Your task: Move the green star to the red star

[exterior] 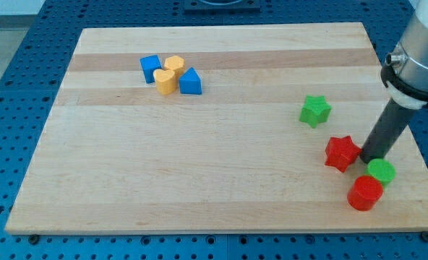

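One dark rod is coming down from the view's upper right, and my tip [367, 157] is resting on the wooden board [214, 180] near its right edge. Nothing is being grasped; the rod has no jaws, so it is only standing against things. The tip is sitting just to the view's right of the red star [341, 152], touching it or very nearly so; I cannot tell which. Directly below the tip, the green cylinder [381, 171] is sitting close by, and the red cylinder [364, 193] is pressing against that one's lower left side.

Green star [315, 110], the block to be moved, is lying up and to the view's left of the tip, apart from it. It is near the red star but not touching; bare board is showing between them.

Well apart, toward the view's top left, four blocks are clustering together: a blue cube [151, 68], a yellow block [174, 63] of unclear shape behind, a yellow rounded block [165, 81] in front, and a blue wedge-like block [191, 82] at the cluster's right. They are touching or nearly touching one another.

Beneath the board, a blue perforated table [11, 108] is showing all round.
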You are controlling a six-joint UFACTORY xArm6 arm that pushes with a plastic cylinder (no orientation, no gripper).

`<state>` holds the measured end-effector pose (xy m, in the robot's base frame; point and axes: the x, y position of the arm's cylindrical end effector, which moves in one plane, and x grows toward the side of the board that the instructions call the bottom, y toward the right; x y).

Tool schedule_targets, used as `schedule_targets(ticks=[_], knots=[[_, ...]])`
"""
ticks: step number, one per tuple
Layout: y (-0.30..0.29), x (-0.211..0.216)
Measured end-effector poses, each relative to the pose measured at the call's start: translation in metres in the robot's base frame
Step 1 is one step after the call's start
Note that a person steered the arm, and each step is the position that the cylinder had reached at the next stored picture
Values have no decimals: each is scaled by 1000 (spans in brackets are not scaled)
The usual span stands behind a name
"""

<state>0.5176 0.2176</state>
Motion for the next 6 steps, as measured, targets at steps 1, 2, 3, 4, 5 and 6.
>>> schedule_targets(ticks=[1,2,3,4,5,6], knots=[[-1,-42],[-17,-107],[-69,-122],[-125,-88],[-127,-86],[-123,-86]])
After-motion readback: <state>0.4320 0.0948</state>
